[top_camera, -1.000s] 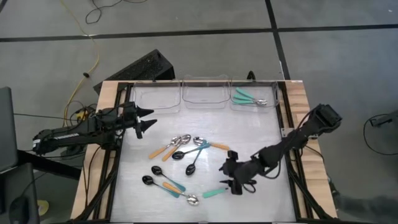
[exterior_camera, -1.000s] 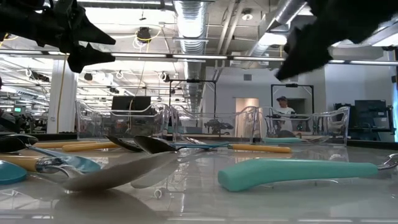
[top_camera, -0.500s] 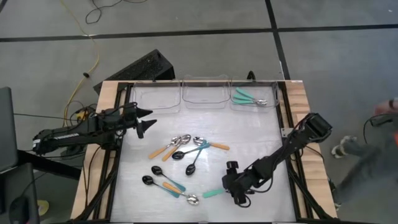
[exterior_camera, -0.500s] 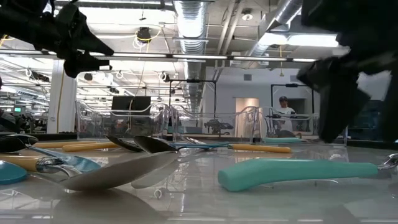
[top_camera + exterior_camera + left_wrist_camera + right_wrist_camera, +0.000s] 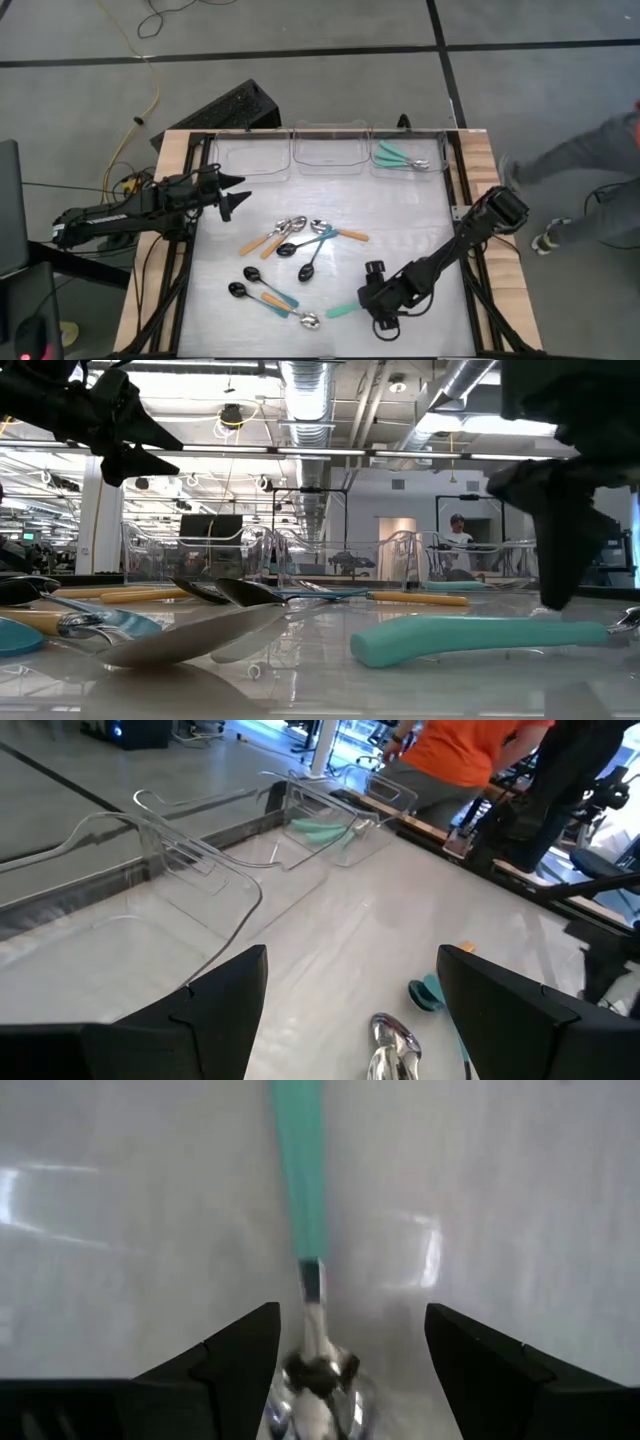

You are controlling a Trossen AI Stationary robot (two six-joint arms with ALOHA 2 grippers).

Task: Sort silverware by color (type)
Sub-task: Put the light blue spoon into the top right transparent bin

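step: pre-grasp on teal spoon (image 5: pixel 301 1200) | R gripper (image 5: pixel 382 308) fingers spread, spoon lies between & just below them on table (image 5: pixel 420 220) | L gripper (image 5: pixel 235 195) spread, idle, well apart | next: lower, pinch handle

You see a teal-handled spoon (image 5: pixel 300 1170) with a silver bowl on the pale grey, glossy table (image 5: pixel 420 215). Other spoons show orange handles (image 5: pixel 352 235) and blue handles with black bowls (image 5: pixel 238 290). Teal-green spoons (image 5: pixel 398 156) lie in a clear, colourless bin (image 5: pixel 410 150). Both arms are black; the table frame (image 5: pixel 175 150) is light wood. A person (image 5: pixel 450 745) wears orange.
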